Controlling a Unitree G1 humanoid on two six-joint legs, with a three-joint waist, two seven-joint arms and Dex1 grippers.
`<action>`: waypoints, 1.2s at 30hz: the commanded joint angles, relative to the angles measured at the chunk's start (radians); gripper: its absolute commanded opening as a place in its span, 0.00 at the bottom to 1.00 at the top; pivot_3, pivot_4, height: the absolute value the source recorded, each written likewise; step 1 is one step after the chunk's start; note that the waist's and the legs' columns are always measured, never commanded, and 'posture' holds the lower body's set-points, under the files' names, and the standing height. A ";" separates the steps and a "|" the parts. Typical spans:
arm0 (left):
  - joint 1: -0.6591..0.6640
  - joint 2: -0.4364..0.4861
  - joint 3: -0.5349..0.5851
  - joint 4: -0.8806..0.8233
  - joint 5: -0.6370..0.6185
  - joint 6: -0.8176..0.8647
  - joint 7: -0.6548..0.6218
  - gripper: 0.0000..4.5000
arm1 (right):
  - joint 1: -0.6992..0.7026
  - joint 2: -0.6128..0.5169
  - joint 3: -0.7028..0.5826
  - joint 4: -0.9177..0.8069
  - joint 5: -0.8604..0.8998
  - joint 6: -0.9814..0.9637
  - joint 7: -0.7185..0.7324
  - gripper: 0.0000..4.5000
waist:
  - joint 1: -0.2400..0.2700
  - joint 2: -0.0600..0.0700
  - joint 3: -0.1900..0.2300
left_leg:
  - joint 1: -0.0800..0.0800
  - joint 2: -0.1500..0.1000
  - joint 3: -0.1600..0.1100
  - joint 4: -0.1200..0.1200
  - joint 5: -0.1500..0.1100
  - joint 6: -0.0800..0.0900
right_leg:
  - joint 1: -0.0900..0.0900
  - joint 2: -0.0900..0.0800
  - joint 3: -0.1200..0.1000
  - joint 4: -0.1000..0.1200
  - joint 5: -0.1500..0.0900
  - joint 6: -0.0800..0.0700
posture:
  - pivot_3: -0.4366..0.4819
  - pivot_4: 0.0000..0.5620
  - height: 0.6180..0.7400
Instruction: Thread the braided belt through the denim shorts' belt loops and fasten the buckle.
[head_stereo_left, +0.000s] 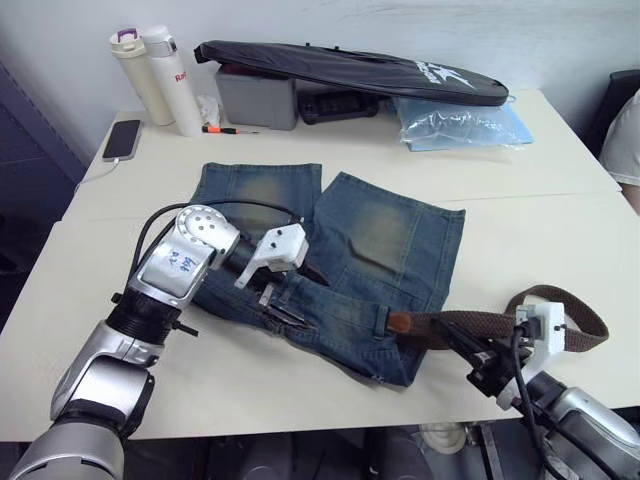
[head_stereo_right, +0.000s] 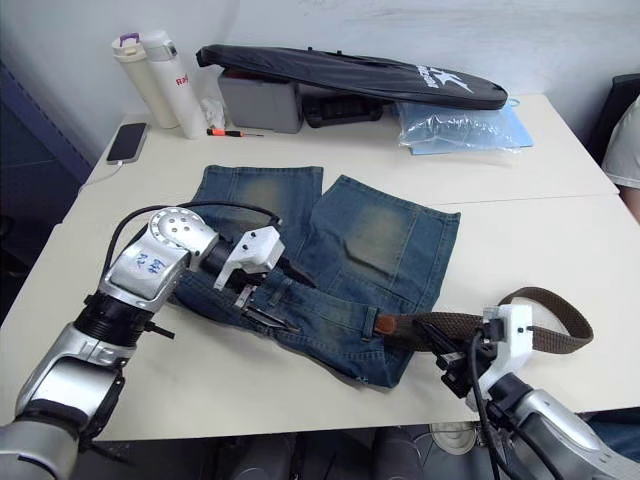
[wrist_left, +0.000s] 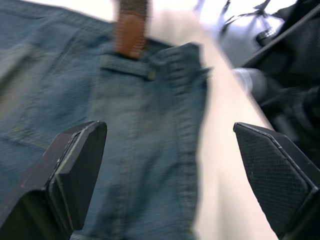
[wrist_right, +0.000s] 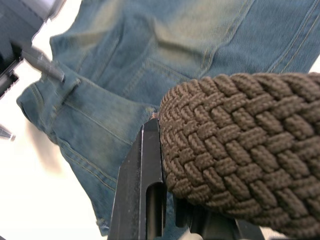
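Right tool (head_stereo_left: 470, 352), lower right, clamps the braided belt (head_stereo_left: 470, 322); left tool (head_stereo_left: 283, 308) hangs spread over the denim shorts (head_stereo_left: 385, 240) waistband.

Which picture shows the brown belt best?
The left eye view: the braided belt runs from its leather tip at the denim shorts to a loop by the right pincer. The right eye view matches. The right wrist view shows close weave; the left wrist view, the leather tip.

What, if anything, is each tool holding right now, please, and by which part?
The right tool grips the braided belt on its woven strap, near the leather end by the denim shorts. The left tool is open, holding nothing.
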 joint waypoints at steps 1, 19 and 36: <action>-0.031 -0.006 0.006 -0.006 0.014 -0.009 0.013 0.99 | -0.007 0.013 0.023 0.020 -0.048 0.002 0.016 0.00 | -0.001 0.000 0.000 | 0.000 0.000 0.000 0.000 0.000 0.000 | 0.000 0.000 0.000 0.000 0.000 0.000 | 0.48 0.27 1.00; -0.022 -0.013 -0.018 -0.031 0.035 0.008 0.022 0.99 | -0.222 0.241 0.247 0.215 -0.276 -0.013 0.066 0.00 | -0.022 -0.001 -0.001 | 0.001 0.001 0.000 -0.001 0.000 0.000 | -0.001 0.001 0.000 0.010 0.004 0.007 | 0.48 0.27 1.00; -0.027 -0.056 -0.055 -0.016 0.039 -0.016 0.006 1.00 | -0.186 0.334 0.180 0.167 -0.280 0.021 0.005 0.76 | -0.019 -0.001 -0.002 | 0.002 0.001 0.000 0.000 0.000 0.000 | -0.004 0.002 0.001 0.013 0.006 0.010 | 0.48 0.27 1.00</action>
